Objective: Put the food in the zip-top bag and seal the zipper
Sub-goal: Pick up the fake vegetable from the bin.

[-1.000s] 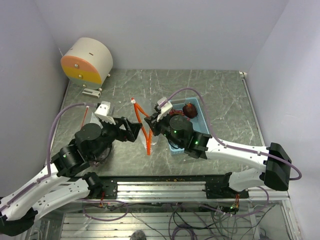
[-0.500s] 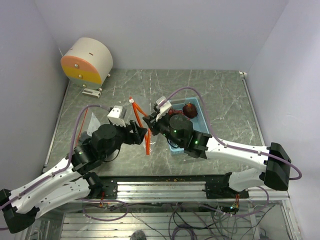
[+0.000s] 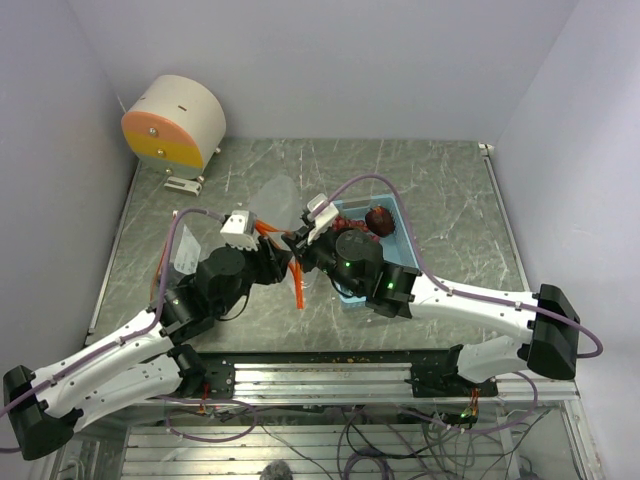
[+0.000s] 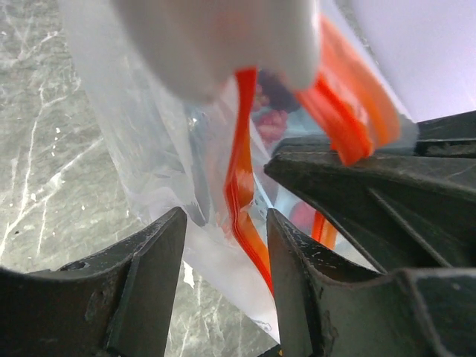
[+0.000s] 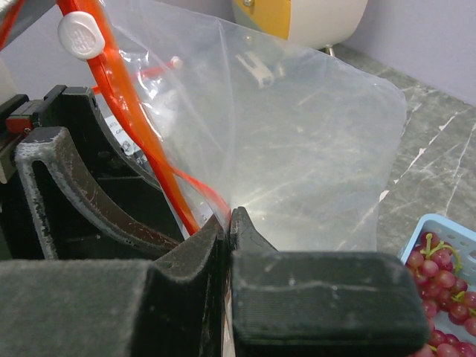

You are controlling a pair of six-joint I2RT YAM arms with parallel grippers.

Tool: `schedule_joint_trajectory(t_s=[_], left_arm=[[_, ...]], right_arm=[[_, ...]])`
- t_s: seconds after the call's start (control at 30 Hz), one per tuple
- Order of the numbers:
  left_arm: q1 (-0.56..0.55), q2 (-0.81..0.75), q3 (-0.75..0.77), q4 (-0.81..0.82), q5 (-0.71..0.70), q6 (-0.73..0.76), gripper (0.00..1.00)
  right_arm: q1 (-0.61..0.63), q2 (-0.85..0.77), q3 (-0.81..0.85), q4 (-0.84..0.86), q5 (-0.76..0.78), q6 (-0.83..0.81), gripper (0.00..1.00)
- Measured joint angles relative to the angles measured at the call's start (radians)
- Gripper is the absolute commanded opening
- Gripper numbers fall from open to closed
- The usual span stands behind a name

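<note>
The step in hand was opening the bag (image 5: 297, 134) so that food could go in; nothing had been loaded yet, by the look of it. The right claw (image 5: 227, 223) was clamped tight on one lip of the bag's mouth, its two fingers pressed together with film and orange strip pinched between them. The left claw (image 4: 225, 227) stood partly apart, with the zipper (image 4: 242, 171) and a fold of film hanging in the gap and neither finger clearly pressing on them.

Judging from this, the next move called for the left claw to close on the opposite lip only, not both layers, and then for the two arms to draw apart to spread the mouth. A grab on both layers would have kept the bag shut.

The bag was clear, thin and crinkled, held up off the table (image 3: 450, 200) over its middle, nearer the near edge than the far one, its body billowing toward the far side. The orange strip drooped in a loop between the claws, and a white slider (image 5: 80, 35) sat on it. The food (image 5: 439, 275), red grape clusters, lay in the blue tray (image 5: 416, 230) just right of the bag.
</note>
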Motion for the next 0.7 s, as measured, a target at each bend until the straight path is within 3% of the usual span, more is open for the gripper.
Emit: schedule_joint_trajectory(t_s=[0.3,0.47,0.63,0.7], left_arm=[[0.0,-0.013,-0.022,0.01,-0.087,-0.001,0.5],[0.0,0.023,-0.024,0.015,-0.151,0.003,0.34],[0.0,0.031,-0.013,-0.055,-0.245,0.019,0.24],[0.0,0.004,0.001,-0.101,-0.288,0.031,0.15]], right_arm=[[0.001,-0.011,0.0,-0.001,-0.001,0.002,0.0],[0.01,-0.016,0.0,-0.009,-0.001,0.007,0.0],[0.013,-0.055,-0.021,-0.018,0.023,0.011,0.0],[0.013,-0.083,-0.035,-0.026,0.03,0.014,0.0]])
